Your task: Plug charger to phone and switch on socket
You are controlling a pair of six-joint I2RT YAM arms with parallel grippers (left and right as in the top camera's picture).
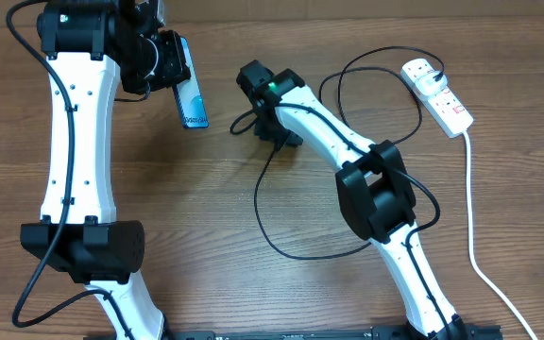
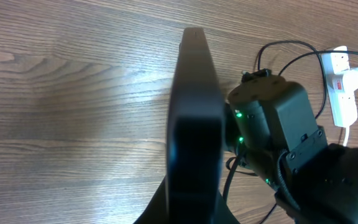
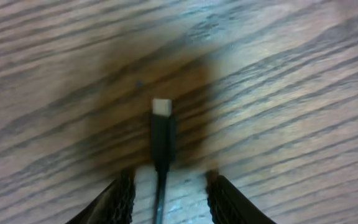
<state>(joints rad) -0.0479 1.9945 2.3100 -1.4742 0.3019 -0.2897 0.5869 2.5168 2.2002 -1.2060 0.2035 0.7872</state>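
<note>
Nothing fully readable anywhere. Overhead view: the phone [image 1: 190, 102], at about 11 o'clock in the left gripper, has a short line of white lettering at the lower end of its teal screen, too small to make out. The socket [image 1: 437, 94], at about 2 o'clock, has small red marks on its white body that can't be read as letters or symbols. Left wrist view: the socket [image 2: 340, 87], at 2 o'clock, shows one red mark, blurred and illegible. The phone [image 2: 194, 124] is edge-on, screen text not visible. Right wrist view: the charger [image 3: 161, 130] tip at centre is blurred, with no legible marking.
</note>
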